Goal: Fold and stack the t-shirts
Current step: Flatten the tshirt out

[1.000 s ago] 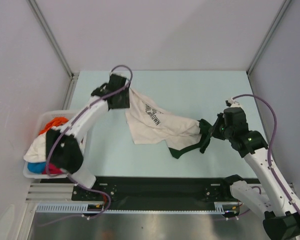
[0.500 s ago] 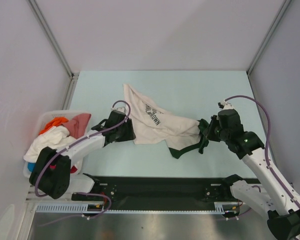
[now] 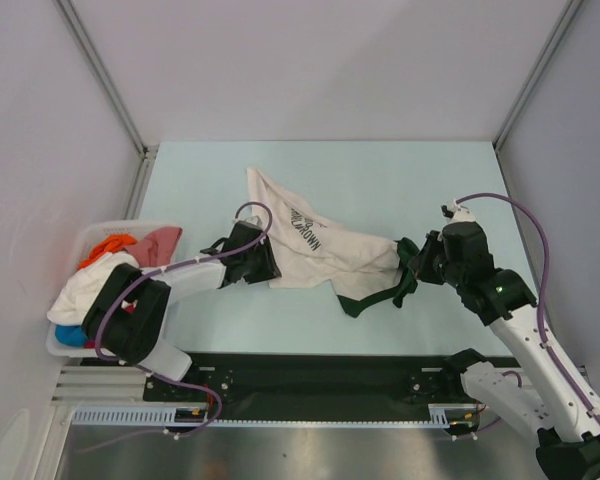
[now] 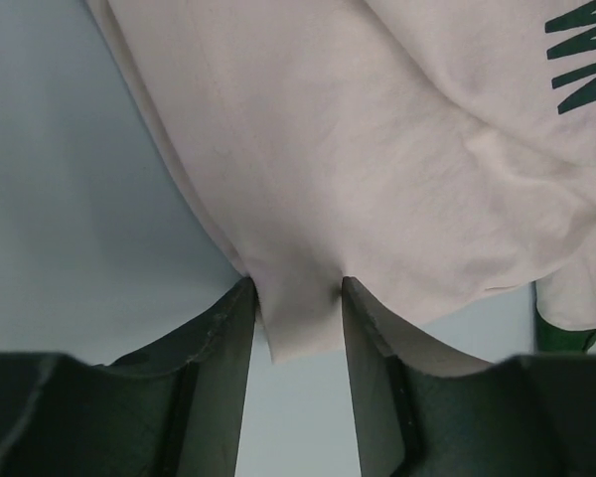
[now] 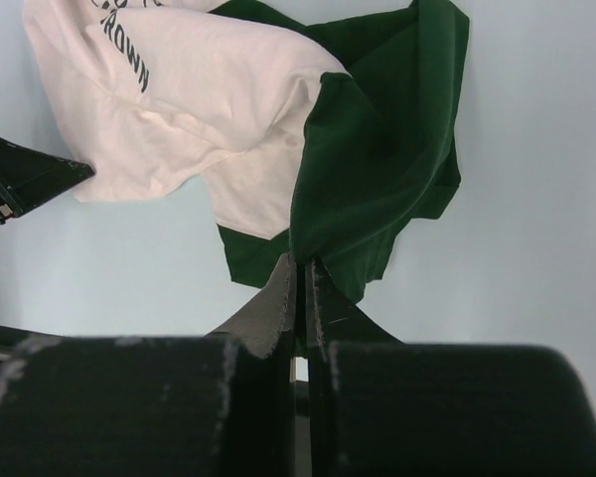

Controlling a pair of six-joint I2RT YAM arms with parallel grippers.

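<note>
**At table centre: cream tee spread between two grippers**

Across the middle of the pale blue table [image 3: 380, 180] lies the cream t-shirt [image 3: 315, 250], rumpled and only partly spread. One cream corner reaches toward 11 o'clock, and dark block lettering runs slantwise over the cloth. At the shirt's 4 o'clock end sits the green sleeve [image 3: 365, 295], folded on itself, with a second dark green patch just beside it on the table.

At the shirt's 8 o'clock corner the left gripper [image 3: 265, 266] comes in low from 9 o'clock. In the left wrist view its fingers [image 4: 223, 348] stand a moderate way apart, with a small flap of the cream hem hanging between them. The cloth meets both inner faces, but the gap is far wider than the fabric is thick. Whether the pads press on it cannot be told.

At 3 o'clock of the shirt the right gripper [image 3: 405, 272] points toward 9 o'clock. In the right wrist view its fingers are drawn together with almost no gap, and an edge of the green sleeve is nipped between the tips and lifted into a ridge.

Off the table's 8 o'clock edge stands the white basket [image 3: 52, 345], well apart from the spread shirt. It holds the other t-shirts [image 3: 85, 285] in a loose heap: white in the middle, orange and red toward 12 o'clock, blue toward 6 o'clock.
</note>
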